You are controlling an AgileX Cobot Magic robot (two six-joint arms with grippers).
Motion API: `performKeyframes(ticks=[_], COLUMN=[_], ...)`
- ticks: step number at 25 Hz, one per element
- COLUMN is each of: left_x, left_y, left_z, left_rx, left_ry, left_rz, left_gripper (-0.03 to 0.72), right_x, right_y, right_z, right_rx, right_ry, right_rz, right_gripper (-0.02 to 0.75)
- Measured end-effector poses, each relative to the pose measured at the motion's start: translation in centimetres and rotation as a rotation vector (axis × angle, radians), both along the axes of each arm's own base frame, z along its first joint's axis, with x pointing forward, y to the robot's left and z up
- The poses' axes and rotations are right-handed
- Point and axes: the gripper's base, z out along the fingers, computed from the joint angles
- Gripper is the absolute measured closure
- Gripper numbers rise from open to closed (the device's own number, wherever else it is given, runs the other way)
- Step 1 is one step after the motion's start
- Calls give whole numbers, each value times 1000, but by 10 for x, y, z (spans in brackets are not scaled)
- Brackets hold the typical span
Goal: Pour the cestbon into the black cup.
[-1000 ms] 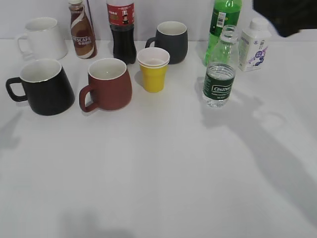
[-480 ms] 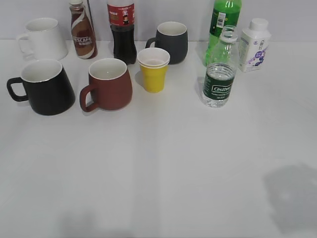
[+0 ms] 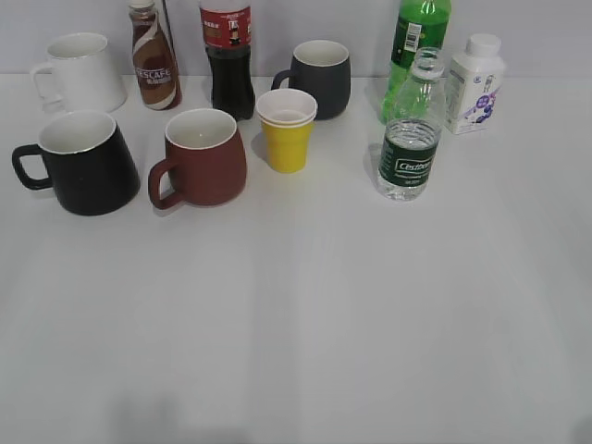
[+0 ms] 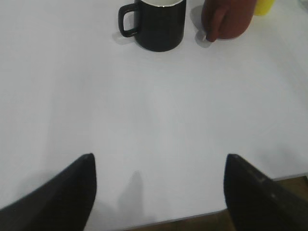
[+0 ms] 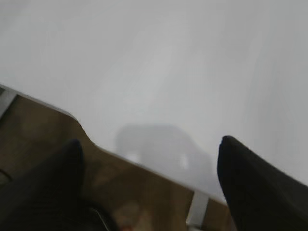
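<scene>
Cestbon (image 3: 409, 139): we are seeing it standing upright on the right half of the bench (image 3: 305, 314), cap off, long axis vertical, just in front of the bright green soda bottle (image 3: 415, 51) and beside the white milk bottle (image 3: 476, 83).
Black cup (image 3: 83, 163): we are finding it at the far left, handle pointing left, with the brownish-red mug (image 3: 201, 157) just beside it; well apart from the cestbon.
Left gripper (image 4: 159, 187): we are holding its fingers (image 4: 72, 192) spread wide over bare bench near the front edge, gripping nothing; the black cup (image 4: 159, 26) is lying straight ahead.
Right gripper (image 5: 149, 187): we are holding its fingers (image 5: 250, 178) parted and empty at the bench's front edge; no bottle is showing in this view.
Deciding relation: we are judging the right arm nearer the cestbon, which is lying forward of it, so we are expecting a side-on grasp across the upright body.
Progress: we are judging nothing grasped or poured yet.
</scene>
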Motion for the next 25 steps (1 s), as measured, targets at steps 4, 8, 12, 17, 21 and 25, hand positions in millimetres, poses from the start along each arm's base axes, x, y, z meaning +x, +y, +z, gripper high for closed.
performKeyframes(ticks=[4, 8, 12, 17, 21, 25], left_x=[6, 6, 6, 6, 6, 6], left_y=[-2, -3, -3, -3, -3, -3], left_z=[-4, -4, -4, -4, -4, -4], left_rx=[-5, -3, -6, -8, -7, -6], left_ry=[-29, -37, -39, -37, -37, -37], left_rz=[-10, -17, -20, -10, 77, 141], left_gripper=[76, 99, 151, 214, 265, 313], right_x=[5, 7, 7, 7, 4, -6], right_y=[7, 8, 9, 8, 4, 1], right_z=[-3, -3, -2, -2, -1, -1], right_rx=[42, 49, 53, 54, 53, 63], right_ry=[-64, -77, -83, -85, -111, -179], right_rz=[39, 47, 47, 12, -203, -390], right_gripper=[96, 134, 197, 237, 242, 244])
